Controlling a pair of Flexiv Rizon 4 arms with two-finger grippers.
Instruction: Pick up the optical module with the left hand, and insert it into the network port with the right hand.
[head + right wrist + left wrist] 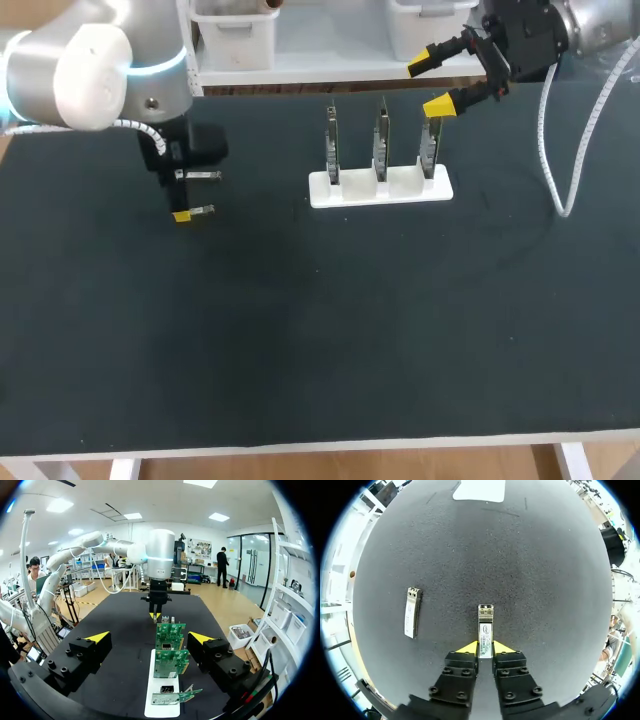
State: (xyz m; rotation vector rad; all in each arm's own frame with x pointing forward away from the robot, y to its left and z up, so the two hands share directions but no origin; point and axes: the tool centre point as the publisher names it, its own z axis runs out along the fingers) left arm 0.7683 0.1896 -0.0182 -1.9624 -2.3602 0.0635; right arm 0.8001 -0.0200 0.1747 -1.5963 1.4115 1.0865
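Silver rectangular optical module (485, 630) gripped between left hand's (485, 649) fingers: pickup apparently under way. Right hand (150, 637), spread wide and empty, hangs above green network-port boards (170, 662); handover and insertion remain.

- This is a robotics and electronics lab bench, to judge by what stands on it.
- Two robot arms share one table: the left arm (95, 70) comes in at the far left, the right arm (590, 25) at the far right.
- The table (300, 350) is covered with a plain black work mat.
- A white holder (380, 188) at the far middle keeps three bare green circuit boards (170, 642) upright in a row.
- An optical module (485, 627) is pinched in the left gripper (485, 649), and a second module (413, 612) lies loose on the mat beside it.
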